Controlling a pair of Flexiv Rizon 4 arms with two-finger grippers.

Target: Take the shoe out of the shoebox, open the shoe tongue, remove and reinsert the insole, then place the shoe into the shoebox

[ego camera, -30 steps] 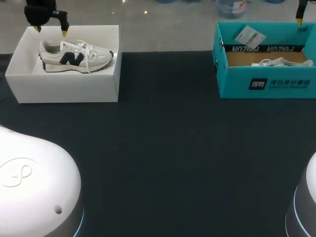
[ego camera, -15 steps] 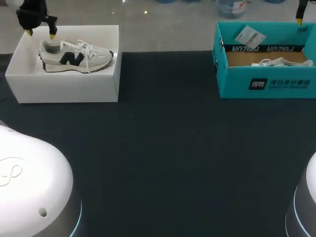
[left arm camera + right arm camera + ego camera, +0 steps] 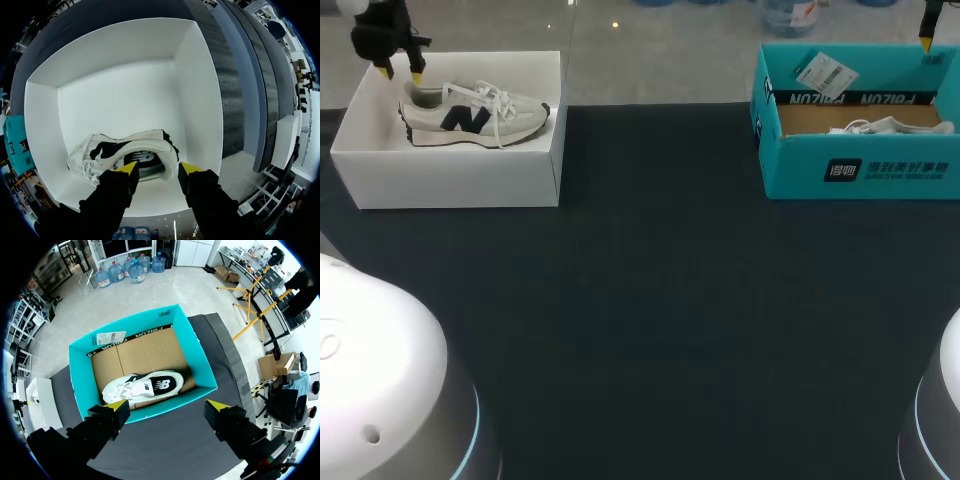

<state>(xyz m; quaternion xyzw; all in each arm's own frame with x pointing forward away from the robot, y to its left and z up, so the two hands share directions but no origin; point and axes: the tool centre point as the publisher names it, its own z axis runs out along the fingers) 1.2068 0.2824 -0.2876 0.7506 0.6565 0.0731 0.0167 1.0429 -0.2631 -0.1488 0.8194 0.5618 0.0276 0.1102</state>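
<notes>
Dark table (image 3: 660, 300) carries a white shoebox (image 3: 450, 178) at far left and a teal shoebox (image 3: 860, 172) at far right, well apart.

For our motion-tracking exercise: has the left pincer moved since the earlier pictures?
Yes. The left pincer has shifted left, toward the far-left corner of the white shoebox.

Right shoe (image 3: 885, 126) (teal box (image 3: 800, 165)) half hidden
</notes>
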